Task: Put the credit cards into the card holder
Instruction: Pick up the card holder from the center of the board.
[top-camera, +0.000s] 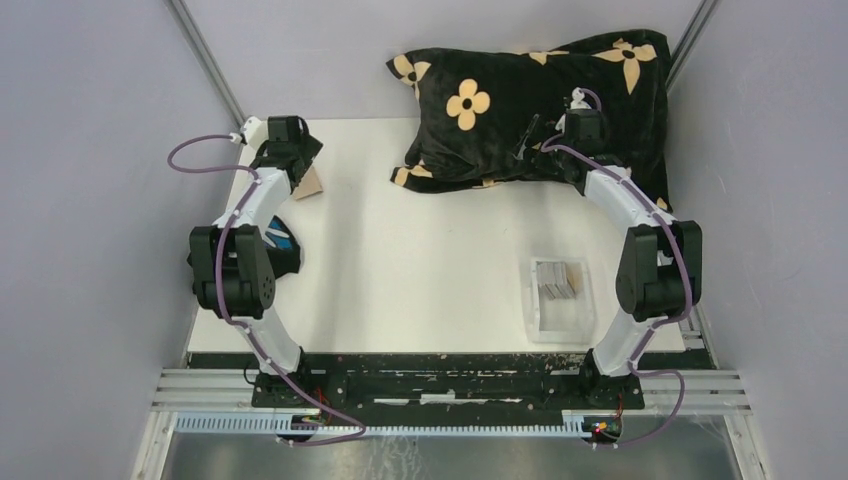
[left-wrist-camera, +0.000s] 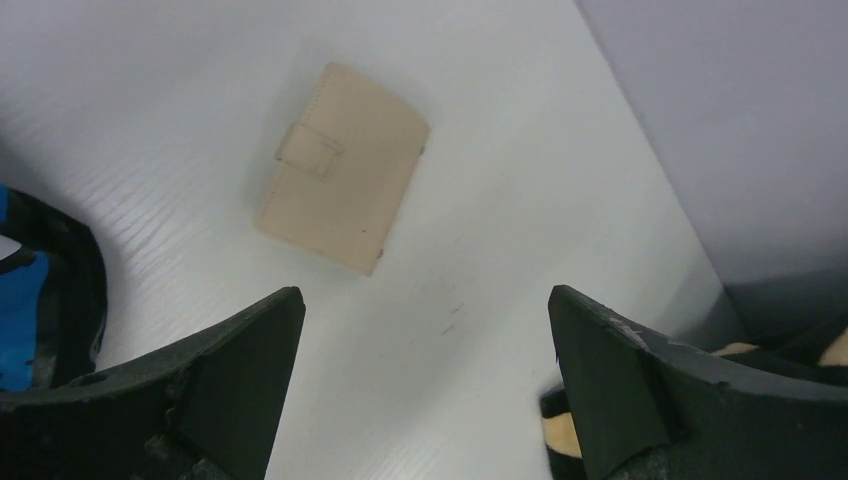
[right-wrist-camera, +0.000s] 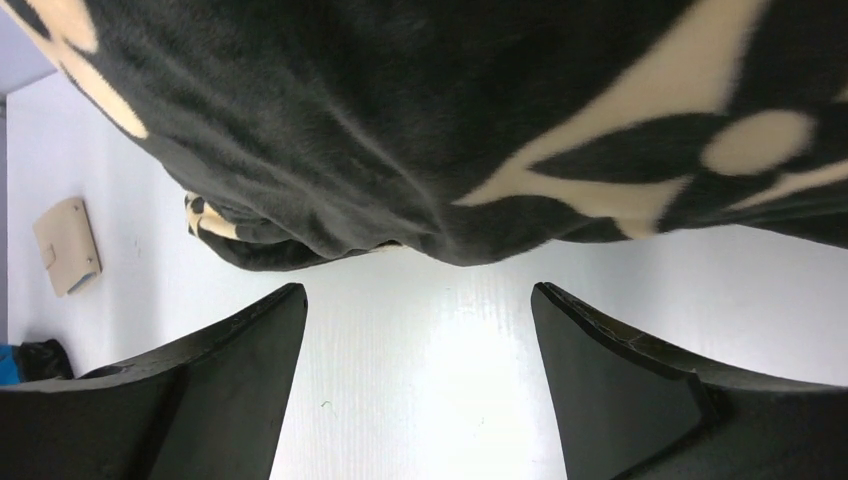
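The tan card holder (left-wrist-camera: 345, 180) lies closed on the white table (left-wrist-camera: 480, 330), snap tab up. In the top view it (top-camera: 311, 184) is half hidden under my left gripper (top-camera: 303, 152). My left gripper (left-wrist-camera: 425, 300) hovers just short of it, open and empty. The credit cards (top-camera: 558, 280) sit as a greyish stack in a clear plastic box (top-camera: 561, 320) at the right front. My right gripper (top-camera: 532, 136) is far from them, over the near edge of the black pillow. In the right wrist view it (right-wrist-camera: 420, 295) is open and empty, and the card holder (right-wrist-camera: 67, 245) shows far left.
A black pillow with tan flowers (top-camera: 540, 100) covers the back right of the table; its edge hangs just ahead of my right fingers (right-wrist-camera: 450, 130) and shows in the left wrist view (left-wrist-camera: 560, 430). A black and blue object (top-camera: 281, 245) lies at the left edge (left-wrist-camera: 30, 300).
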